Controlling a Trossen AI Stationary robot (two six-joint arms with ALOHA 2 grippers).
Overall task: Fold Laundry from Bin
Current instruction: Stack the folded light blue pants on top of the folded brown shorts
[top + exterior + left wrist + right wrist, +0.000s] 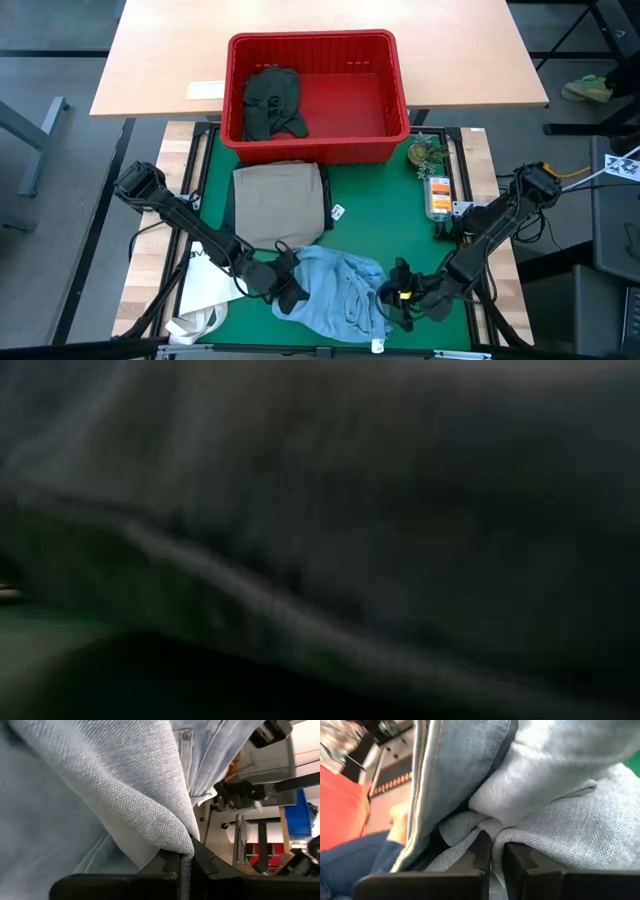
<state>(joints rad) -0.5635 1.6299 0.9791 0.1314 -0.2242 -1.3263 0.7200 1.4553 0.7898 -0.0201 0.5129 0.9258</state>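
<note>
Two grippers are pinching the light blue jeans (335, 290) lying bunched between them. On one side, the left gripper (288, 292) is squeezing an edge. On the other side, the right gripper (392, 298) is squeezing a fold.

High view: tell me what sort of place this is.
Probably a robotics lab or workshop, not a home: a green mat on a framed work table, a red bin of laundry, and bare desks on grey floor.
</note>
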